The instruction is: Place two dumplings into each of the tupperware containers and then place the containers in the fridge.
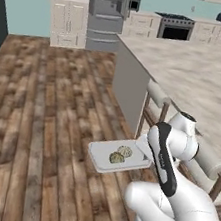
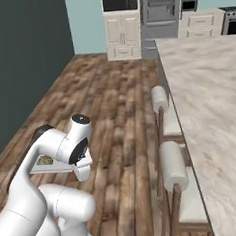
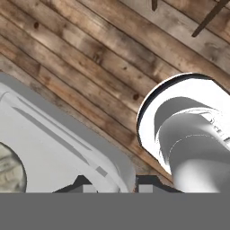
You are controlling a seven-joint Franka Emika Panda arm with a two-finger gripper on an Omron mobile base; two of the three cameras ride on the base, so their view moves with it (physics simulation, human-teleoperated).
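While the end effector (image 3: 112, 185) grips the tupperware container (image 1: 106, 158) rim, carrying two dumplings (image 1: 120, 155), the fridge (image 1: 105, 15) lies far ahead at 12 o'clock.

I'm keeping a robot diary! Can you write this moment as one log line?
tool: shut on tupperware container rim | inside: two dumplings | carried above floor | fridge: far ahead

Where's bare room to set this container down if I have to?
The island counter beside the arm is bare marble along its near stretch. The container, gripped at its rim, holds two dumplings. It's crowded along the counter's edge, where stools stand.
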